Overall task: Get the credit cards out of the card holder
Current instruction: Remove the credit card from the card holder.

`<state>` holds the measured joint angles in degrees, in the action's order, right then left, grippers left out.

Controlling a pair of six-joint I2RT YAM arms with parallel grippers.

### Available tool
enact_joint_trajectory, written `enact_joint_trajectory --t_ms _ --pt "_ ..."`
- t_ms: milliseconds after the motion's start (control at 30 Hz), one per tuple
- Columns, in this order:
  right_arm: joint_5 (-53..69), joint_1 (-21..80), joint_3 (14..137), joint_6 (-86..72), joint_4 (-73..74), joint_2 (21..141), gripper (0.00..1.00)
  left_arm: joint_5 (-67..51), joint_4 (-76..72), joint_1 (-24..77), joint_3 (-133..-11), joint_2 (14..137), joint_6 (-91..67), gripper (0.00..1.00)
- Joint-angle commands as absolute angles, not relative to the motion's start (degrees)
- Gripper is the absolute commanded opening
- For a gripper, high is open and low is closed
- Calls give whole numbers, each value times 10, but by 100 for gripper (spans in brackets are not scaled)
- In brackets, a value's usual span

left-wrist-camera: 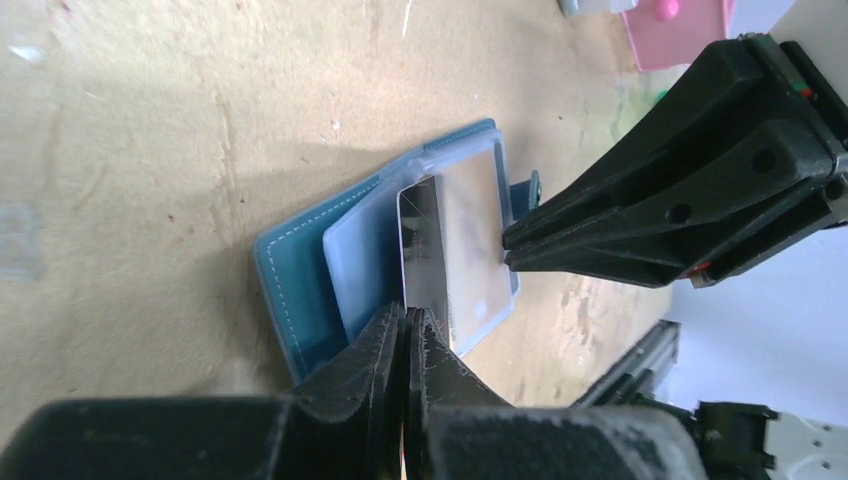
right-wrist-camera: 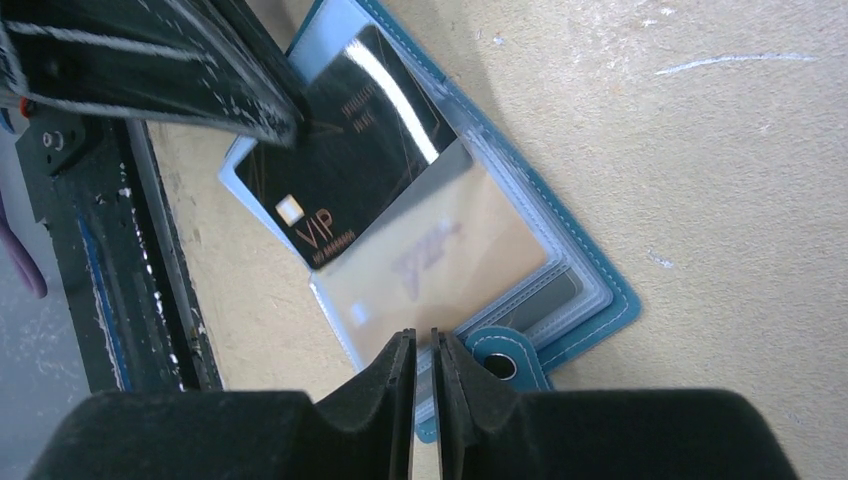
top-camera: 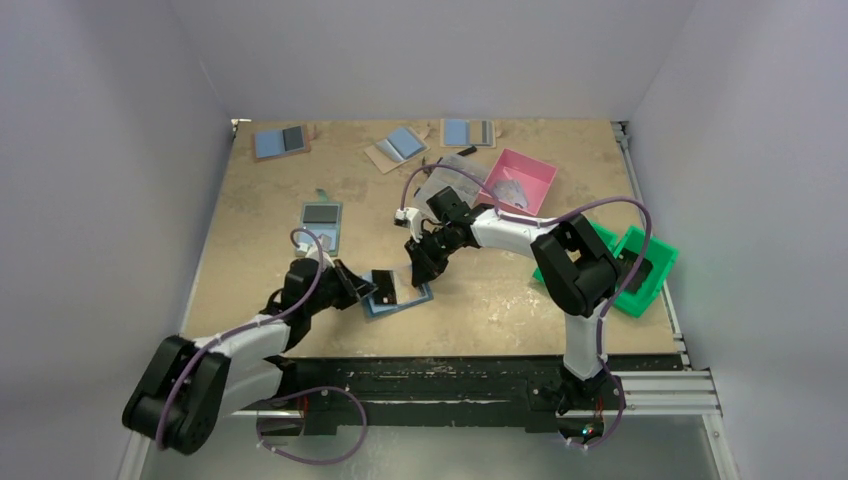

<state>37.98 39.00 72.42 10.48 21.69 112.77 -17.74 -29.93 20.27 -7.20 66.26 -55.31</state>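
Card holder (top-camera: 398, 300): open and flat on bench (top-camera: 500, 300), towards near edge, left of centre, between the two grippers. Teal edge with pale stitching, clear sleeves (left-wrist-camera: 360, 260) stacked on top, snap tab (right-wrist-camera: 500, 365) poking out on the side facing the right arm.

Left gripper (left-wrist-camera: 405, 318): jaws clamped tight on one edge of a dark glossy credit card (right-wrist-camera: 350, 190), "VIP" print readable from right wrist view. Card angled across the holder, other end over the top sleeve. Cannot tell whether that end is tucked in or already free.

Right gripper (right-wrist-camera: 423, 342): jaws narrow, only a thin slit between the pads. Tips down at the sleeve edge just beside the snap tab, opposite the left gripper. Cannot tell whether pinching the sleeve or just pressing on it.

Only one card made out, and nothing legible in the other sleeves because of glare.

Elsewhere on bench, all well apart from the work:
- blue holder with black panel (top-camera: 322, 222), left of centre, beyond the left arm
- far-left holder (top-camera: 280, 140), far-middle holder (top-camera: 400, 147) and far-right holder (top-camera: 468, 132), along the back edge
- pink bin (top-camera: 522, 178), back right, behind the right arm
- green bin (top-camera: 640, 270), at right edge, partly hidden by the right arm's elbow
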Motion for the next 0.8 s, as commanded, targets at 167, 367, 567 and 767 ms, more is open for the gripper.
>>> enact_joint_trajectory --t_ms 167,367,567,767 --pt "343 397 723 169 278 1132 29 -112 -8 198 -157 553 -431 0" --pt "424 390 732 236 323 1094 40 -136 -1 198 -184 506 -406 0" --pt "501 383 754 327 400 1056 43 -178 -18 198 -196 481 -403 0" --pt "544 359 766 421 465 1011 47 -239 -39 199 -221 495 -398 0"
